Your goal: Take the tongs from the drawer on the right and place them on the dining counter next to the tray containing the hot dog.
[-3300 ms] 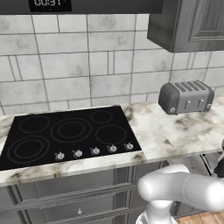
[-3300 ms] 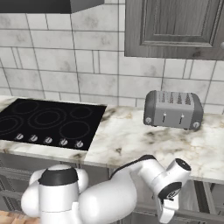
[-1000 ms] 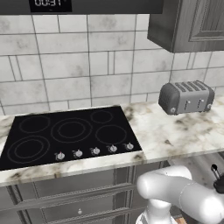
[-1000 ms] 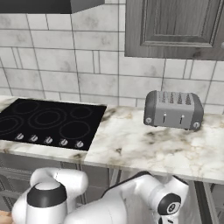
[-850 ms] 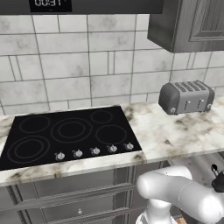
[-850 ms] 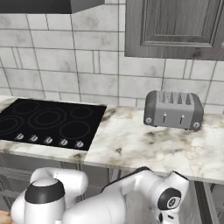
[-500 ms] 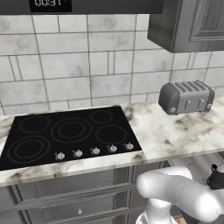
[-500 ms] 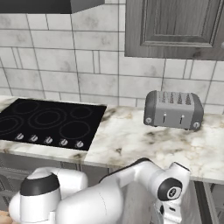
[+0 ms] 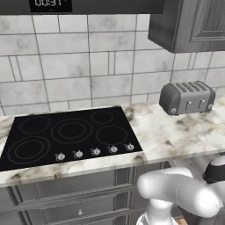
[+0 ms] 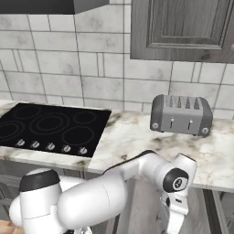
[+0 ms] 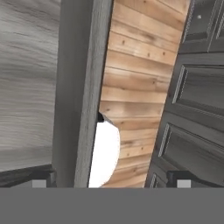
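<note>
Much the same height as in the earlier frames: wrist still about level with the surface edge, forearm now pointing down on the right; base unmoved, same hob and toaster framing.

Near: end effector [image 11: 113, 180] wide apart, holding nothing, fingertips [image 11: 41, 178] low over the floor [image 11: 135, 74]. Grey wood-grain panel [image 11: 78, 87] just beside on one side, dark cabinet fronts [image 11: 197, 109] on the other. Cannot tell whether that grey panel belongs to the drawer.

Tongs: judged to be inside the drawer on the right, under the surface [image 10: 132, 132]; cannot confirm from here.

Step in hand, as a judgement: move over the open drawer to reach in for the tongs.
- Roll wrist to square the fingers across the tongs, not along them.
- Keep fingers spread until the tongs sit between them, then close.
- Lift straight up out of the drawer; any sideways pull risks catching.
- Watch the elbow [image 10: 137, 176] against the surface edge; little room there.

Far: hob [image 10: 50, 123] and toaster [image 10: 181, 114] on the surface, well clear of the work.
</note>
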Robot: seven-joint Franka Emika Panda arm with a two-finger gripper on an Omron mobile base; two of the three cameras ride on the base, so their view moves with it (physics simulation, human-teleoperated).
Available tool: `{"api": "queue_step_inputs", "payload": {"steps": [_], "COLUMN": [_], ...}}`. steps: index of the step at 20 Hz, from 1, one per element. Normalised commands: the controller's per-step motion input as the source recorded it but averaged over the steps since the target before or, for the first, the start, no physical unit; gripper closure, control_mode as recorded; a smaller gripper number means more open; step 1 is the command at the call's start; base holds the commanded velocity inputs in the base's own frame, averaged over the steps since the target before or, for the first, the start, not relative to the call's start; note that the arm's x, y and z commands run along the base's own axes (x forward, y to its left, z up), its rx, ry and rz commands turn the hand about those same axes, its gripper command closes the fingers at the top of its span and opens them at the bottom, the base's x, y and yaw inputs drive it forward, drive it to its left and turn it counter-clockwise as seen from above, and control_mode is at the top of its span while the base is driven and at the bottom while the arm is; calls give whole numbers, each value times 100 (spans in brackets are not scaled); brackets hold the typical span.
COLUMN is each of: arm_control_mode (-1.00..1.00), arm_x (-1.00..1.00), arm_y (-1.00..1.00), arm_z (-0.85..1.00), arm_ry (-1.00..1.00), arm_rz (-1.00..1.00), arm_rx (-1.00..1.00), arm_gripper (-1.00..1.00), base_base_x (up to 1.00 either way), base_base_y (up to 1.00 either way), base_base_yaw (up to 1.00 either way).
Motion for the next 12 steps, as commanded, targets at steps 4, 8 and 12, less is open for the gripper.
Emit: {"api": "queue_step_inputs", "payload": {"steps": [4,8,12], "arm_control_mode": [-100,-100,-100], "arm_x": [52,31,1], "arm_y": [0,0,0], "arm_z": [0,0,0], "arm_ry": [0,0,0], "arm_rz": [5,17,10], "arm_rx": [0,0,0], "arm_gripper": [-100,-100,-100], "base_base_x": [0,0,0], "base_base_y": [0,0,0], "base_base_yaw": [0,0,0]}}
